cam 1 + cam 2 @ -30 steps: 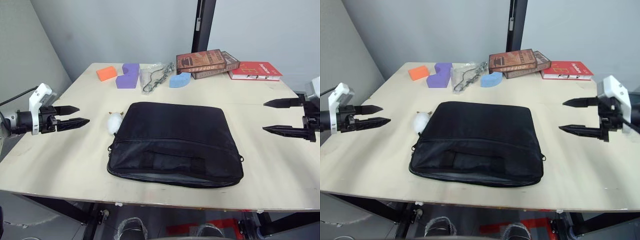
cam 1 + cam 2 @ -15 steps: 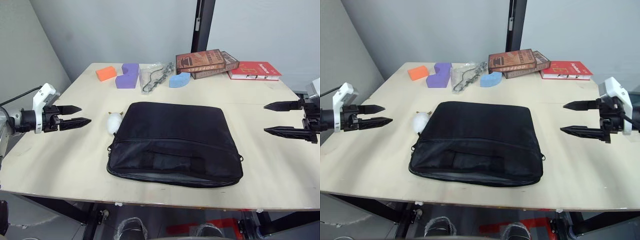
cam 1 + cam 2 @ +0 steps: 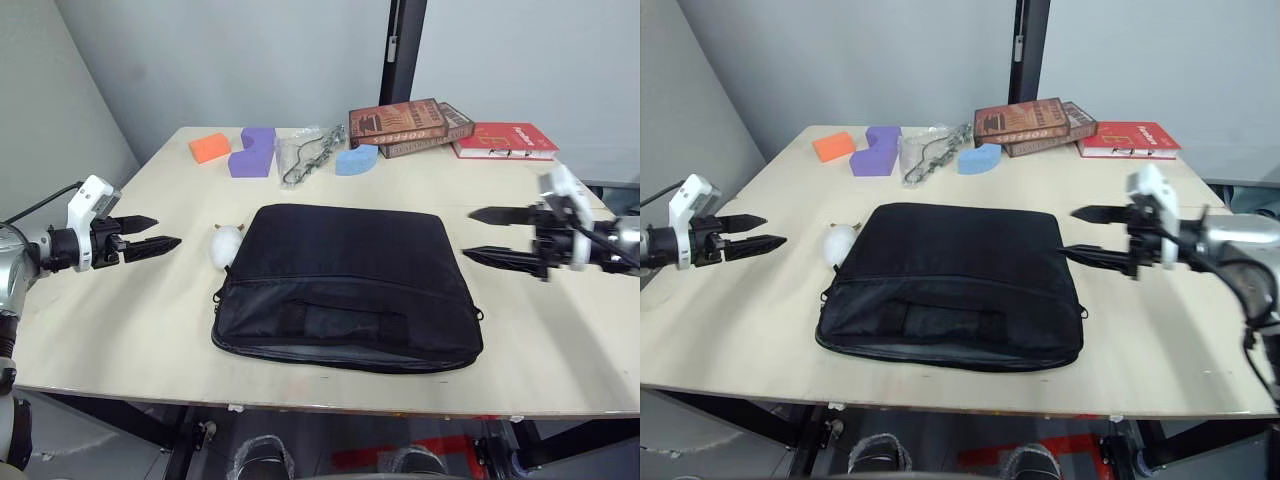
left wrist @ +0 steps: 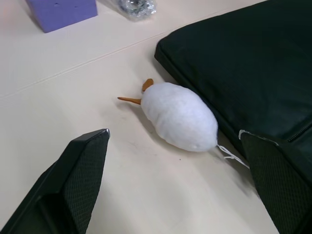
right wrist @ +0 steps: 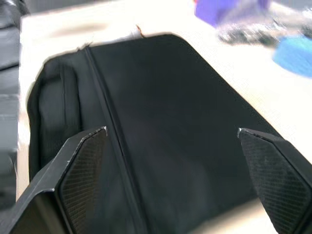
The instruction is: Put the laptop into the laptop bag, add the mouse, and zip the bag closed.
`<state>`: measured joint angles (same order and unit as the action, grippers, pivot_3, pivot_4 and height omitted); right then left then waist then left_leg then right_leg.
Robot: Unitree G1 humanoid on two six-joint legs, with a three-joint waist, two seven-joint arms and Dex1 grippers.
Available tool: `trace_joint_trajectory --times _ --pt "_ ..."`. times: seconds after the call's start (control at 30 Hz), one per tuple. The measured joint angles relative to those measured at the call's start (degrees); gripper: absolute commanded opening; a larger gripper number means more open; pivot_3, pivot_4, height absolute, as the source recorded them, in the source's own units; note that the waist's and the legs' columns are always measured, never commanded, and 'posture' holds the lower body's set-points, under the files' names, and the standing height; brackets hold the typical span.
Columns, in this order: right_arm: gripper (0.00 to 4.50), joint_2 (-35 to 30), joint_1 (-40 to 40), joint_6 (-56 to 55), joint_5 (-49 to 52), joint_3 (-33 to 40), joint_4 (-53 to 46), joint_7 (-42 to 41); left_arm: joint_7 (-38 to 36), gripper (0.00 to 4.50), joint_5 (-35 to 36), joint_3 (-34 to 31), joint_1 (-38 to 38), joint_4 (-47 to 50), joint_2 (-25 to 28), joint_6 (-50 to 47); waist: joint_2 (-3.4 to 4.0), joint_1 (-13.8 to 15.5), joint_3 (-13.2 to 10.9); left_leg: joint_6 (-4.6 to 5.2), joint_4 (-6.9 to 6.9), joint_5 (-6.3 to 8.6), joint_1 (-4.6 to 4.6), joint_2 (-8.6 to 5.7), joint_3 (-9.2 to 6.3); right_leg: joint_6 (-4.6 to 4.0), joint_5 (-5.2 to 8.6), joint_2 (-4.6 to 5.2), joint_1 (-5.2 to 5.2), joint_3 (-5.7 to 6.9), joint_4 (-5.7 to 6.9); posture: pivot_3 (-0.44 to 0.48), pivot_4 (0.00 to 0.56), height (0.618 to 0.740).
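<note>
Laptop bag (image 3: 345, 285) lies flat mid-table, handles and front pocket toward the near edge. A thin grey strip shows at the near-edge opening, prob. the laptop already inside, but I can't tell for sure. Along that near edge the bag seems not fully zipped.

Just off the bag's far-left corner, touching or nearly touching it, sits a fuzzy white toy (image 4: 179, 116) w/ orange bits; in my left wrist view a white thread trails from it. That's no glossy mouse, but it is the mouse for the bag, a toy one, not packed yet.

My right gripper (image 3: 1078, 235) hovers above the bag's right edge, fingers spread apart, empty, pointing left over the bag. I judge it's there to get at the zipper or the right end. My left gripper (image 3: 150, 233) hangs over bare table (image 3: 120, 320) well left of the bag, fingers wide apart, empty, aimed at the toy and the bag's left edge, prob. ready to steady the bag.

Far side of the table: orange block (image 3: 208, 147), purple block (image 3: 252, 151), clear plastic bag w/ a chain (image 3: 306, 155), blue piece (image 3: 356, 161), stacked books (image 3: 412, 124), red book (image 3: 504, 141). All well apart from the job.
</note>
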<state>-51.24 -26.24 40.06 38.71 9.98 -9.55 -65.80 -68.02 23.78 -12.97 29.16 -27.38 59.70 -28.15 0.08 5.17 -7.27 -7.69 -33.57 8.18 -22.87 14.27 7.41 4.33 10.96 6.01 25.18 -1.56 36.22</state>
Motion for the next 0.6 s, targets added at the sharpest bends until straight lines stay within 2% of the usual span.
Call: trace_joint_trajectory --times 0.07,0.1,0.23,0.37,0.5,0.53,0.6 --pt "4.5 5.43 -3.12 2.82 0.88 -3.77 -3.51 4.17 1.37 4.47 0.0 -0.21 -0.04 -0.01 -0.72 0.53 0.0 0.08 0.0 -0.04 0.01 0.0 0.02 0.0 -0.02 0.0 0.0 0.0 -0.01 0.01 -0.01 0.0 0.15 0.734" --pt "4.25 8.6 -4.5 3.77 1.28 -5.88 -4.71 6.09 1.95 4.5 0.03 -0.32 -0.2 0.1 -1.2 0.53 0.0 0.12 0.01 -0.05 0.01 0.0 0.01 0.0 -0.03 0.0 0.0 0.0 -0.02 0.01 -0.02 0.0 0.15 0.734" --pt "3.0 16.39 -6.64 1.98 -1.08 -13.04 -4.85 8.88 3.77 4.5 0.19 -0.58 -1.3 1.31 -2.77 0.09 -0.02 0.57 0.0 -0.1 0.02 0.02 -0.11 -0.02 -0.1 -0.02 0.01 0.02 -0.01 0.1 -0.1 0.0 0.15 0.734" --pt "1.62 23.42 -9.15 -4.55 -5.55 -18.28 -0.1 8.49 6.07 4.5 0.75 -1.62 -2.52 4.29 -4.16 -1.47 -0.06 0.3 0.02 -0.16 0.03 0.02 -0.1 -0.01 -0.14 -0.02 0.01 0.01 0.0 0.13 -0.04 0.0 0.15 0.734" --pt "0.24 25.3 -9.32 -9.68 -10.28 -23.24 3.18 6.21 7.07 4.5 1.51 -2.43 -5.08 7.79 -4.67 -3.49 -0.08 0.06 0.03 -0.19 0.04 0.03 -0.11 -0.01 -0.14 -0.02 0.01 0.01 0.0 0.13 -0.07 0.0 0.15 0.734" --pt "0.04 25.28 -9.2 -11.24 -11.81 -24.77 4.21 5.29 7.39 4.5 1.64 -2.57 -5.51 8.32 -4.82 -4.02 -0.09 0.06 0.03 -0.19 0.04 0.03 -0.11 -0.01 -0.16 -0.02 0.01 0.01 -0.01 0.15 -0.07 0.0 0.15 0.734" --pt "0.04 25.41 -8.58 -13.99 -14.36 -27.25 5.85 3.68 7.75 4.5 2.31 -2.78 -5.86 9.18 -5.09 -4.59 -0.09 0.12 0.03 -0.2 0.04 0.03 -0.13 -0.01 -0.2 -0.02 0.01 0.0 -0.01 0.18 -0.07 0.0 0.15 0.734"
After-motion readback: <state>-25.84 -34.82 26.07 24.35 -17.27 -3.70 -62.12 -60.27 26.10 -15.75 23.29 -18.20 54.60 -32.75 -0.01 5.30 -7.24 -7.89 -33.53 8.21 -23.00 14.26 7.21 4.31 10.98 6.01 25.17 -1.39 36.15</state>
